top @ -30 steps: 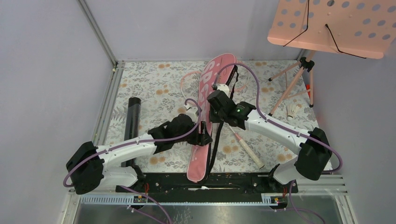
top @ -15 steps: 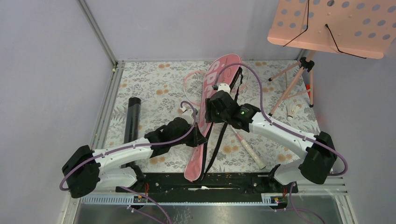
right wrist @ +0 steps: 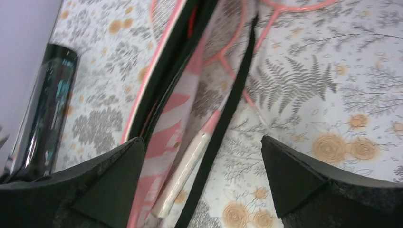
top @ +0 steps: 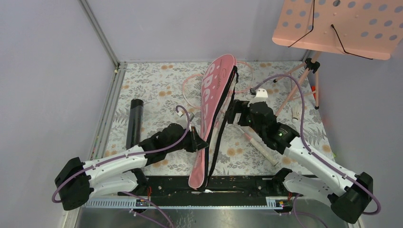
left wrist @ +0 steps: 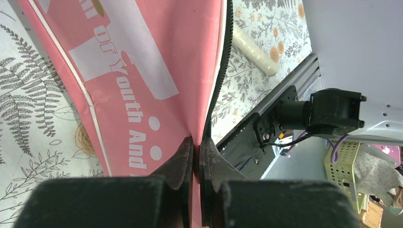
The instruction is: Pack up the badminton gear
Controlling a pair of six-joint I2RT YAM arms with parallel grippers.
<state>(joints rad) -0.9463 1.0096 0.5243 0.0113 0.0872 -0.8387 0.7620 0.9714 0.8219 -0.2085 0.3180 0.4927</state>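
The long pink racket bag [top: 209, 109] lies lengthwise down the middle of the floral mat, its black zipper edge [right wrist: 228, 118] gaping. My left gripper [top: 199, 142] is shut on the bag's pink fabric [left wrist: 157, 71] near its lower end. My right gripper [top: 233, 114] hangs open just right of the bag, over the opening, holding nothing. One racket's pale handle [right wrist: 183, 175] rests on the mat to the right, its pink frame [right wrist: 285, 4] beyond. The black tube [top: 134, 121] lies at the left. A white shuttlecock [top: 298, 113] sits at the right.
A pink perforated music stand [top: 340, 26] overhangs the back right corner, its tripod legs [top: 299, 85] standing on the mat by the shuttlecock. Grey walls close in the left, back and right. A black rail [top: 237, 183] runs along the near edge between the arm bases.
My right gripper opened, let go of the bag and drew back to the right. My left gripper shut on the bag's fabric.
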